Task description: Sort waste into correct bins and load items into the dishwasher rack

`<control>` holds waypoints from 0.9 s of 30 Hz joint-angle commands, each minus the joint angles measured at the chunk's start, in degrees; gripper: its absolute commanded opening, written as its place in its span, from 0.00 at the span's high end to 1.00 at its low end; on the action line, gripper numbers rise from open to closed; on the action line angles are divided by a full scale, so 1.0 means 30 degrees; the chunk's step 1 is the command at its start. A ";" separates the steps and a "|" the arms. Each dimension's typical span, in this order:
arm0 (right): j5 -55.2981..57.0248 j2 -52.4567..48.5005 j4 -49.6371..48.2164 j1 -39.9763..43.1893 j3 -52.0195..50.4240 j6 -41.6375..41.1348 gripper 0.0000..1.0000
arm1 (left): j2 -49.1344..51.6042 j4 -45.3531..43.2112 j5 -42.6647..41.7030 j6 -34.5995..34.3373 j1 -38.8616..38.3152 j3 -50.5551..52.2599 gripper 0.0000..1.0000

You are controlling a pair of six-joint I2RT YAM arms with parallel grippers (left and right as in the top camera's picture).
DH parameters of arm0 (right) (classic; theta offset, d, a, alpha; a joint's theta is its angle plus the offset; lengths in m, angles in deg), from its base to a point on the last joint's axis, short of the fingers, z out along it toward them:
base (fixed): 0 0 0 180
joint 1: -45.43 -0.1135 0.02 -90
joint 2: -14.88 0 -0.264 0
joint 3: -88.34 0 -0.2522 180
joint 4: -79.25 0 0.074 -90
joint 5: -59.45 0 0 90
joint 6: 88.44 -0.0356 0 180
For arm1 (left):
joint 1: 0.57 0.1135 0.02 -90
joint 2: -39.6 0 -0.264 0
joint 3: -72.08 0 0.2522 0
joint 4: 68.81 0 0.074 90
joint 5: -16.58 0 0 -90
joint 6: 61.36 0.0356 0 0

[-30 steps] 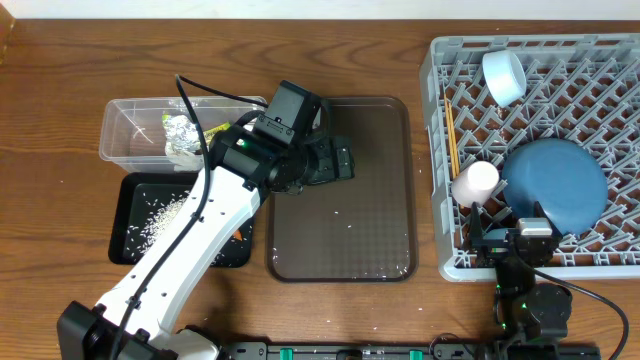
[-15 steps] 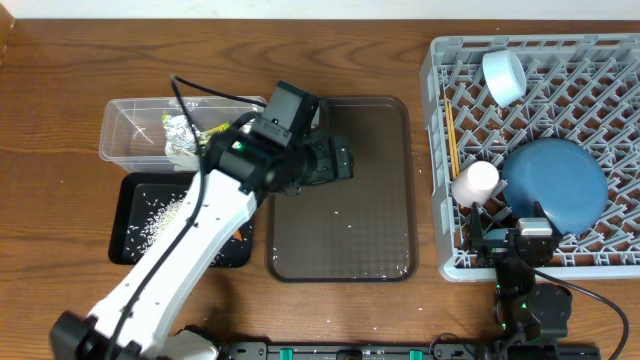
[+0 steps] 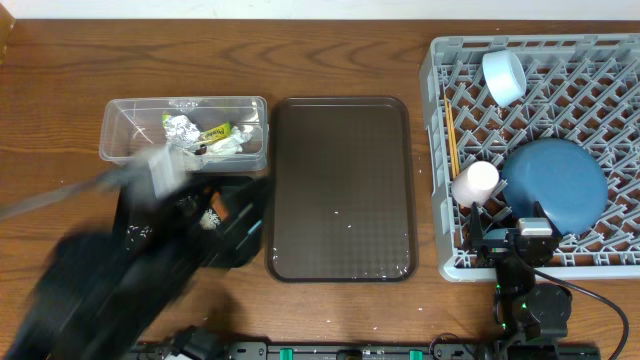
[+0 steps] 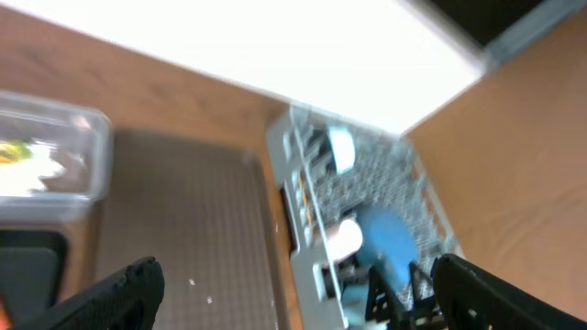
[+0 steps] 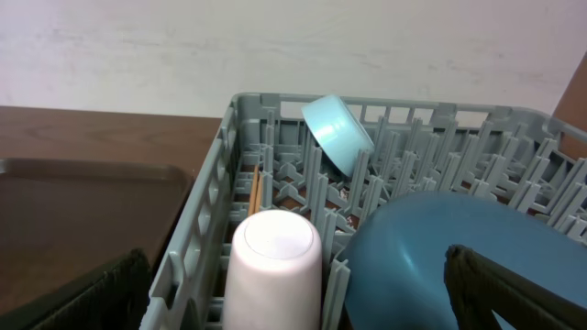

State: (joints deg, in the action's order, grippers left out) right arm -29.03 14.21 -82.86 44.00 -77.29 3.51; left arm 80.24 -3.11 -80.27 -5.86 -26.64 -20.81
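The grey dishwasher rack (image 3: 436, 150) at the right holds a blue bowl (image 3: 555, 185), a pale pink cup (image 3: 475, 183), a light blue cup (image 3: 505, 75) and wooden chopsticks (image 3: 450, 135). My right gripper (image 5: 295, 298) rests open at the rack's front edge, with the pink cup (image 5: 273, 266) just ahead of it. The clear bin (image 3: 120, 115) contains a foil wrapper (image 3: 180, 128) and white tissue (image 3: 228, 146). My left arm (image 3: 120, 270) is a dark motion blur over the black bin (image 3: 248, 245). My left gripper (image 4: 303, 302) is open and empty above the black bin.
A flat brown tray (image 3: 340, 185) lies between the bins and the rack, with a few rice grains (image 3: 335, 212) on it. Bare wooden table (image 3: 330, 50) runs along the far side. A white wall (image 5: 275, 46) stands behind the rack.
My left arm has swung from the tray's top-left corner down toward the lower left, uncovering the clear bin and the tray. The right arm has not moved.
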 commanded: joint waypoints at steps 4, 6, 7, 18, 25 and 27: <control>0.0197 0.0131 -0.0022 -0.0226 -0.0102 0.0153 0.01 | -0.5464 0.2769 0.3519 0.0131 0.0648 -0.0182 0.05; 0.0197 0.0131 -0.0022 -0.0226 -0.0102 0.0153 0.01 | -0.6761 0.3818 0.4036 0.0131 0.0648 -0.0168 0.05; 0.0197 0.0131 -0.0022 -0.0226 -0.0102 0.0153 0.01 | -0.7344 0.4328 0.4175 0.0131 0.0648 -0.0160 0.05; 0.0197 0.0131 -0.0022 -0.0226 -0.0102 0.0153 0.01 | -1.1519 0.6681 0.5457 0.0131 0.1355 0.1894 0.05; 0.0197 0.0131 -0.0022 -0.0226 -0.0102 0.0153 0.01 | -1.3260 0.6645 0.6033 0.0131 0.2353 0.4940 0.05; 0.0197 0.0131 -0.0022 -0.0226 -0.0102 0.0153 0.01 | -1.3515 0.6462 0.6025 0.0124 0.2667 0.5887 0.05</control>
State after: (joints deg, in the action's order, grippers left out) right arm -29.03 14.21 -82.95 44.00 -77.34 3.51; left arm 40.94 16.68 -63.64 -5.86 -19.86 -5.95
